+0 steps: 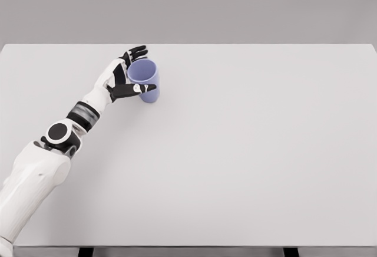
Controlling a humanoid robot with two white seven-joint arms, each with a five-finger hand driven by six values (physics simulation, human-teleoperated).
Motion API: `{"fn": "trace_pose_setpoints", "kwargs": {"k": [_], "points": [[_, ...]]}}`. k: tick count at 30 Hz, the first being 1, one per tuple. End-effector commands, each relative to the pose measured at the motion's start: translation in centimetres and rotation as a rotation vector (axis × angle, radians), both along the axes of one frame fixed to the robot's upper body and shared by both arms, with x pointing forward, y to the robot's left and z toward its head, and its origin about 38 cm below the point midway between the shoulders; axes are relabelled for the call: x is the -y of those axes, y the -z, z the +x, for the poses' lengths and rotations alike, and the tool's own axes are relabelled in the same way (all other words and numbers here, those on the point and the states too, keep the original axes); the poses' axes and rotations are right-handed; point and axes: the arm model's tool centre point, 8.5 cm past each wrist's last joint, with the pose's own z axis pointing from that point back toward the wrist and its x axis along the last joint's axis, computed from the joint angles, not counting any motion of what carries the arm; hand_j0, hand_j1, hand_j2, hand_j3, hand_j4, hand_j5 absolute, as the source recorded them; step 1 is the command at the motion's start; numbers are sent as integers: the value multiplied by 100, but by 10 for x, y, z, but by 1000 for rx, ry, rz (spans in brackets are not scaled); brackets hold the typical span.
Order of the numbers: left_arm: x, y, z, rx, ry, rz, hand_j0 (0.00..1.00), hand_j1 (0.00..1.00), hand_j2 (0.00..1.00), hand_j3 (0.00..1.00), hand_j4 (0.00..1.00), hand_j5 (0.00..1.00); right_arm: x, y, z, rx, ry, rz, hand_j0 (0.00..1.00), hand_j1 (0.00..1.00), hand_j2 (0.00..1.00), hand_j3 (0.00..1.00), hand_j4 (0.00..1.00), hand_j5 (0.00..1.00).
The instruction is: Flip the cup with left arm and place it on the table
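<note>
A lilac cup (148, 75) stands upright on the white table (253, 151) at the far left, with its open mouth facing up. My left hand (140, 68) wraps it from the left: the black thumb (141, 88) lies across the cup's front wall and the black fingers (135, 52) reach around behind its rim. The cup's base looks to be resting on the table. The left arm (53, 145) comes in from the lower left corner. The right arm does not show.
The table's far edge (188, 45) runs just behind the cup and hand. A plain grey wall (188, 3) stands beyond it.
</note>
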Motion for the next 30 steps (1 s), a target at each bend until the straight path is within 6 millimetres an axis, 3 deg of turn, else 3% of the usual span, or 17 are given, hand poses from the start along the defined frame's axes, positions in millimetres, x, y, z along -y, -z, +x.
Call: {"fn": "trace_pose_setpoints", "kwargs": {"k": [1, 13, 16, 19, 20, 21, 23, 24, 25, 28, 30], "points": [[-1, 0, 0, 0, -2, -1, 99, 99, 99, 99, 99, 99, 0, 0, -1, -1, -1, 0, 100, 100, 100, 100, 100, 100], [-9, -2, -2, 5, -5, 8, 100, 100, 100, 100, 100, 100, 0, 0, -1, -1, -1, 0, 100, 100, 100, 100, 100, 100], [-53, -27, -5, 34, -33, 24, 100, 100, 100, 100, 100, 100, 0, 0, 0, 1, -1, 0, 100, 100, 100, 100, 100, 100], [-117, -62, -13, 50, -82, 18, 100, 100, 100, 100, 100, 100, 0, 0, 0, 1, -1, 0, 100, 100, 100, 100, 100, 100], [-127, -71, -17, 70, -73, 17, 100, 100, 100, 100, 100, 100, 0, 0, 0, 1, -1, 0, 100, 100, 100, 100, 100, 100], [-137, -75, -31, 109, 1, 34, 100, 100, 100, 100, 100, 100, 0, 0, 0, 1, -1, 0, 100, 100, 100, 100, 100, 100], [-134, -78, -73, 258, 328, 119, 100, 100, 100, 100, 100, 100, 0, 0, 0, 1, 1, 0, 100, 100, 100, 100, 100, 100], [-147, -79, -90, 280, 358, 170, 100, 100, 100, 100, 100, 100, 0, 0, 0, 1, -1, 0, 100, 100, 100, 100, 100, 100], [-159, -81, -98, 258, 368, 232, 100, 100, 100, 100, 100, 100, 0, 0, 0, 1, -1, 0, 100, 100, 100, 100, 100, 100], [-171, -87, -116, 229, 440, 404, 100, 100, 100, 100, 100, 100, 0, 0, -1, -1, -1, 0, 100, 100, 100, 100, 100, 100], [-180, -83, -124, 194, 443, 426, 100, 100, 100, 100, 100, 100, 0, 0, -1, -1, -1, 0, 100, 100, 100, 100, 100, 100]]}}
